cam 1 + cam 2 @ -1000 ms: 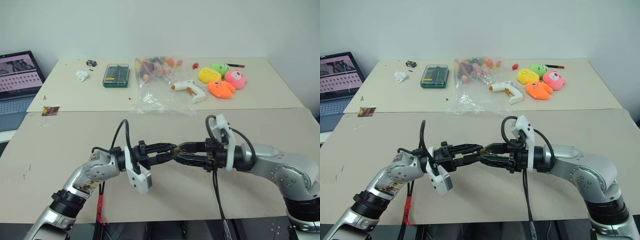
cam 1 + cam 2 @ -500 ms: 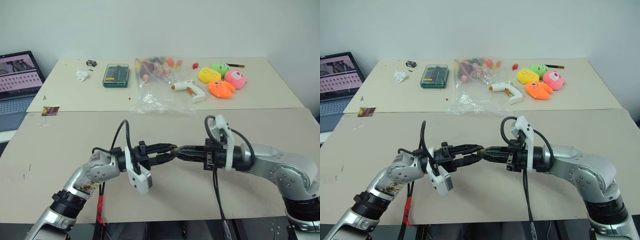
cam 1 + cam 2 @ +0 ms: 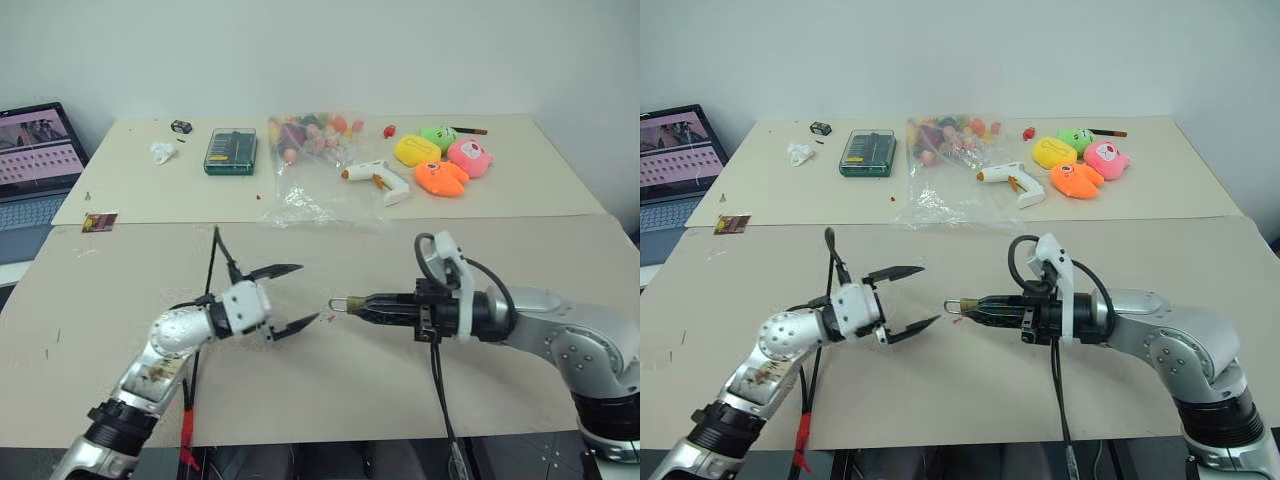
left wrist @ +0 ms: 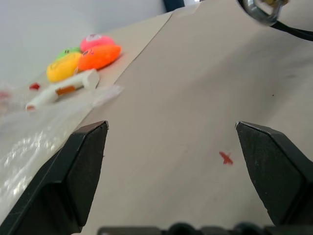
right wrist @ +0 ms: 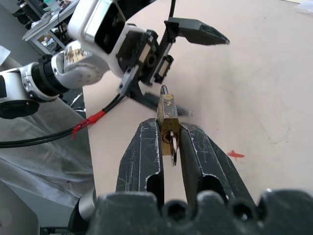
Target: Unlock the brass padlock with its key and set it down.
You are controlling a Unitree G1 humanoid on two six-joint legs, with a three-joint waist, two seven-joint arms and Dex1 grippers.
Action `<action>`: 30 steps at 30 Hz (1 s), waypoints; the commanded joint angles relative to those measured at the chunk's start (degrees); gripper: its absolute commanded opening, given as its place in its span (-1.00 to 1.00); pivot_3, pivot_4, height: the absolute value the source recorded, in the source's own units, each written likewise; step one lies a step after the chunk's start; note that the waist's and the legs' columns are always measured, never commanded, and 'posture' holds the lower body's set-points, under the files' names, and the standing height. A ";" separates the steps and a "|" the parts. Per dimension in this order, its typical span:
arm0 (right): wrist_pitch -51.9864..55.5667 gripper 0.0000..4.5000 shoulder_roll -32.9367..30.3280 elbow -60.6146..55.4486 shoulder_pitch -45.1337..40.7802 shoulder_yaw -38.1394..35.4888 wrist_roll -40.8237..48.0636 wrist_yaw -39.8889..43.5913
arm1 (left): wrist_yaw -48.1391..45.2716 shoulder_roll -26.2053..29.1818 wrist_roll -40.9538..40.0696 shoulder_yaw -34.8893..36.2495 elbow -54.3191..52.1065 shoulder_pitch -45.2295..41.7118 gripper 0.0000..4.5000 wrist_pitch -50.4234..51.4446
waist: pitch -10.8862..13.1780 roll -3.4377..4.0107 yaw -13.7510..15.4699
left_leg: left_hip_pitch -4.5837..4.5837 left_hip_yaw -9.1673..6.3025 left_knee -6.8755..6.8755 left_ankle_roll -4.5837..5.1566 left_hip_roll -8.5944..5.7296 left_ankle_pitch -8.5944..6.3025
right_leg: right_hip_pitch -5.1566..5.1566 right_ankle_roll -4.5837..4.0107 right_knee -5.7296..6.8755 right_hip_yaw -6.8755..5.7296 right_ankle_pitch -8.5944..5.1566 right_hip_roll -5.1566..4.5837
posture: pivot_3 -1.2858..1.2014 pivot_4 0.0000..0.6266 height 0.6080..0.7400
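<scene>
Above the worktop (image 3: 120, 290): brass padlock (image 5: 167, 117) clamped between right end effector (image 5: 168, 142) fingers, shackle toward left end effector (image 3: 290, 296); left end effector spread wide, empty, just apart.

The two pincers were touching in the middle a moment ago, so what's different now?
The left pincer has let go, spread its fingers wide and pulled back toward the robot's left, so a gap now separates it from the right pincer. The right pincer has stayed where it was and closed tighter, keeping the brass padlock clamped, shackle pointing at the left pincer. The items at the far end of the table are unchanged.
</scene>
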 commanded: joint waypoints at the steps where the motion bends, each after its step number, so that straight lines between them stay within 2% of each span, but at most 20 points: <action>1: -0.71 -0.94 -0.18 -1.51 -1.21 -2.12 1.50 1.13 | -1.48 -1.98 -6.17 2.28 -1.77 -1.49 0.99 7.92 | 0.00 0.00 0.03 | 0.00 0.00 0.00 0.00 0.00 0.00 | 0.00 0.00 -0.01 0.00 0.00 0.00 | 0.03 -0.52 1.00; 2: -0.56 -0.94 0.01 -1.83 -1.45 -2.07 1.82 1.06 | -1.56 -2.78 -8.42 2.29 -3.26 -1.47 0.99 10.94 | 0.00 0.00 0.05 | 0.00 0.00 0.00 0.00 -0.01 0.00 | 0.01 0.00 -0.01 0.01 0.00 0.00 | 0.03 -0.52 1.00; 5: -0.48 -0.94 0.49 -2.65 -1.91 -2.07 2.86 1.16 | -3.19 -4.08 -16.96 1.55 -7.33 0.02 0.65 22.70 | 0.00 0.00 0.06 | -0.01 0.00 0.01 0.00 -0.01 0.00 | 0.02 0.00 -0.02 0.02 0.00 -0.01 | 0.03 -0.52 1.00; 9: -0.23 -0.94 0.60 -2.75 -2.33 -2.13 3.60 0.98 | -4.71 -4.36 -22.68 1.26 -9.67 1.25 0.00 33.29 | 0.00 0.00 -0.36 | 0.00 0.00 0.01 0.00 0.01 -0.01 | 0.00 -0.01 -0.01 0.03 0.00 0.00 | 0.03 -0.52 1.00; 14: -0.22 -0.94 0.32 -2.69 -2.33 -2.18 4.06 0.85 | -4.58 -5.65 -26.97 1.85 -14.00 1.64 -0.87 40.23 | 0.00 0.00 -0.23 | 0.00 -0.01 0.01 -0.02 0.01 0.00 | 0.02 -0.01 0.00 0.03 0.00 0.00 | 0.03 -0.52 1.00; 15: -0.29 -0.94 0.22 -2.80 -2.06 -2.24 4.08 0.95 | -4.53 -5.95 -27.37 1.92 -14.76 1.87 -0.96 40.91 | 0.00 0.00 -0.24 | 0.00 -0.01 0.02 -0.02 0.01 0.00 | 0.03 -0.01 0.00 0.03 0.00 0.00 | 0.03 -0.52 1.00; 22: 0.10 -0.94 -0.22 -3.97 -0.58 -2.69 5.29 1.00 | -1.72 -8.69 -32.10 3.61 -19.41 1.70 -0.96 46.16 | 0.00 0.00 0.02 | -0.01 -0.01 0.00 -0.03 0.01 0.01 | 0.01 -0.03 -0.02 0.06 0.01 -0.01 | 0.03 -0.52 1.00; 30: 0.02 -0.94 -1.52 -4.21 0.58 -2.96 6.23 1.33 | -1.15 -9.09 -32.31 3.43 -21.59 3.27 -0.96 47.77 | 0.00 0.00 0.03 | 0.00 0.00 0.00 -0.04 0.01 0.01 | 0.02 -0.05 -0.01 0.06 0.01 -0.01 | 0.03 -0.52 1.00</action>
